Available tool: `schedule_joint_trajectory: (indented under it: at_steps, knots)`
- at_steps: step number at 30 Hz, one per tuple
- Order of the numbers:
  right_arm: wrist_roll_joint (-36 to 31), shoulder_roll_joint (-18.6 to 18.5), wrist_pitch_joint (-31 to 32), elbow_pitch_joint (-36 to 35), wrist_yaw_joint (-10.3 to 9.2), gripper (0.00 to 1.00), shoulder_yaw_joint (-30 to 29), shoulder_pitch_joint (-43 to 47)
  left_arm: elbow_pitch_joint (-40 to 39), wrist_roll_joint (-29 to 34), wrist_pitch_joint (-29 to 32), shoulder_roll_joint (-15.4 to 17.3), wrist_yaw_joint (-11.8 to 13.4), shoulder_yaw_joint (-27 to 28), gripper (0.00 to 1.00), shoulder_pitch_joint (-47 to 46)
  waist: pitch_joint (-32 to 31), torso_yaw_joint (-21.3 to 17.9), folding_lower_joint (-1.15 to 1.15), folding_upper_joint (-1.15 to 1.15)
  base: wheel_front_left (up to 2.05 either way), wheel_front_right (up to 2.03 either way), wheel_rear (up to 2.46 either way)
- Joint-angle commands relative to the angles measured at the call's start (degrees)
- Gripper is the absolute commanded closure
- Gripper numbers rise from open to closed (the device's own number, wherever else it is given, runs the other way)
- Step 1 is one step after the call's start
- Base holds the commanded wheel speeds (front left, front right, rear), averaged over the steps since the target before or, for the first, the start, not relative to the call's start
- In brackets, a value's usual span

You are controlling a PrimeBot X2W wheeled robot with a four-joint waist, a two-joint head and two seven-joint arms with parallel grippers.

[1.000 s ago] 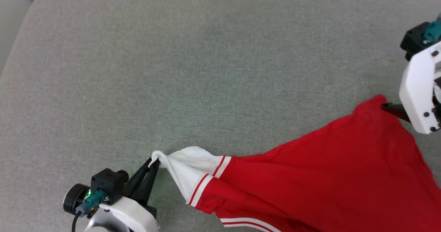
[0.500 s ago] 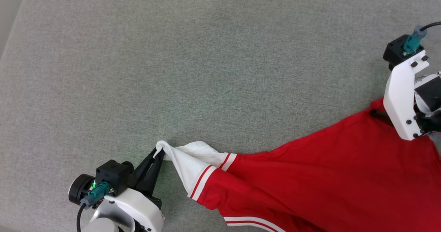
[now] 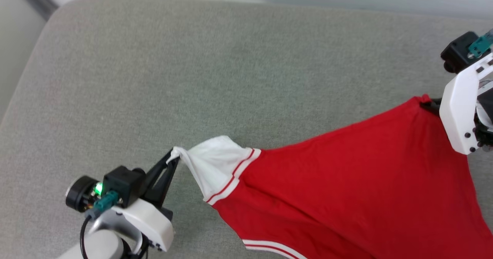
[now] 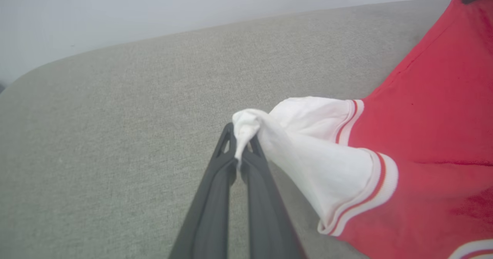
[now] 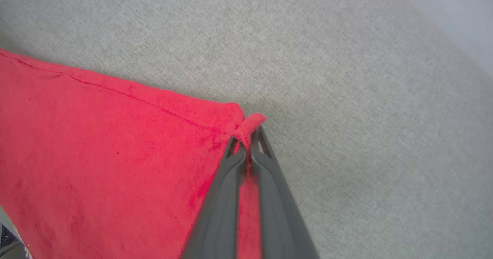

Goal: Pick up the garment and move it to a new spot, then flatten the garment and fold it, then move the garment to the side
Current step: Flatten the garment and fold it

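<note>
Though still taut, garment [image 3: 346, 182] perhaps wider.

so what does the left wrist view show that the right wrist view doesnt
Left wrist view: the left claw shut on the bunched tip of the garment at its white sleeve, with the red-and-white striped trim. Right wrist view: the right claw shut on a red corner of the body, its stitched edge running off to the left. Both: red cloth and the grey cushion beneath.
</note>
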Motion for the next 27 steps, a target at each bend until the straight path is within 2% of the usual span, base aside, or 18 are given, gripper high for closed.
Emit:
schedule_joint_trajectory:
  at_steps: [1,6,12,18,27]
  knots:
    - [0.46,-0.52,-1.81,-0.6,-0.04,1.0,-0.18,-0.56,-0.35,0.56,0.34,0.64,-0.28,0.24,1.0,-1.56,-3.03,-1.39,-0.01,0.0,0.0,0.0,0.0]
    - [1.13,-0.71,-8.07,-1.89,-0.04,1.0,-1.52,-1.37,-1.69,2.22,2.07,1.88,-1.91,1.17,1.0,-7.36,-5.85,-3.51,-0.01,0.0,0.0,0.0,0.0]
    - [0.27,1.04,-14.46,-2.47,-0.04,1.0,-4.14,-3.83,-2.79,4.04,4.43,1.19,-3.46,2.96,1.0,-17.11,-6.84,-6.43,-0.01,0.0,0.0,0.0,0.0]
    - [-5.37,3.83,-19.95,-0.34,-0.04,1.0,-8.05,-7.96,-0.43,5.07,5.61,-0.42,-5.6,5.69,1.0,-28.56,-5.14,-8.82,-0.01,0.0,0.0,0.0,0.0]
    - [-14.68,9.28,-24.06,5.13,-0.04,1.0,-13.7,-19.44,7.55,6.82,7.0,-4.68,-10.98,8.06,1.0,-48.81,0.69,-10.36,-0.01,0.0,0.0,0.0,0.0]
